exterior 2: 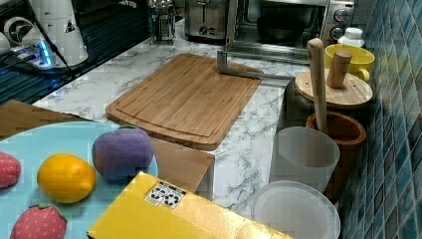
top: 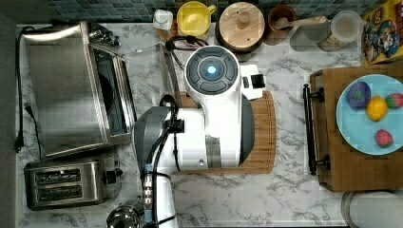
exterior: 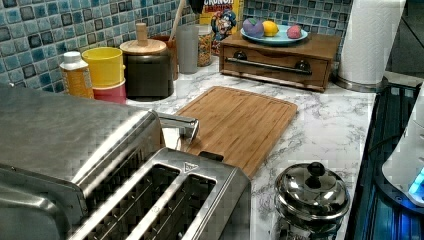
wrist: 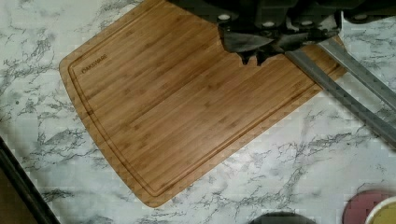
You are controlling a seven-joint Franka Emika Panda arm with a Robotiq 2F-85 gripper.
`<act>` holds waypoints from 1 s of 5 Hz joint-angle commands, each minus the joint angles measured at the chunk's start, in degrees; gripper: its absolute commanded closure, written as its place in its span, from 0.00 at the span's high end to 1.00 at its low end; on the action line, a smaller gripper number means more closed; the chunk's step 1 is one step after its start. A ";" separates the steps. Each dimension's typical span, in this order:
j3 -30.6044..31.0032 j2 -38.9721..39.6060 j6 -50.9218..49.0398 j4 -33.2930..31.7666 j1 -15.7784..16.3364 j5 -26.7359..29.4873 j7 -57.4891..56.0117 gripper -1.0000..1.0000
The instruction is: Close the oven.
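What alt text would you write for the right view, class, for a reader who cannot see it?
The oven stands open at the back, its glass door folded down with the bar handle over a bamboo cutting board on marble. Toy fruit on a blue plate fills the foreground.

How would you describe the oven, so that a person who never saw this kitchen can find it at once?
Start at the bamboo cutting board in the middle of the marble counter. At the top view's left stand two steel appliances; the oven is the larger, boxy one. Unlike the two-slot toaster beside it, it has a glass door hanging open, with a long bar handle reaching the board.
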 commanded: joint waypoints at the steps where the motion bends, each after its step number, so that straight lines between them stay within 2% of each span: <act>1: -0.46 3.21 1.67 1.42 -0.64 1.12 -8.52 0.00; 2: -1.03 5.02 4.96 2.45 -1.62 5.51 -20.68 0.00; 3: -1.36 7.05 9.56 2.67 -2.88 13.59 -35.26 0.00; 4: -0.51 10.36 9.58 5.55 -4.21 19.53 -45.11 0.00; 5: -0.54 16.40 4.78 11.55 -5.16 26.82 -55.91 0.00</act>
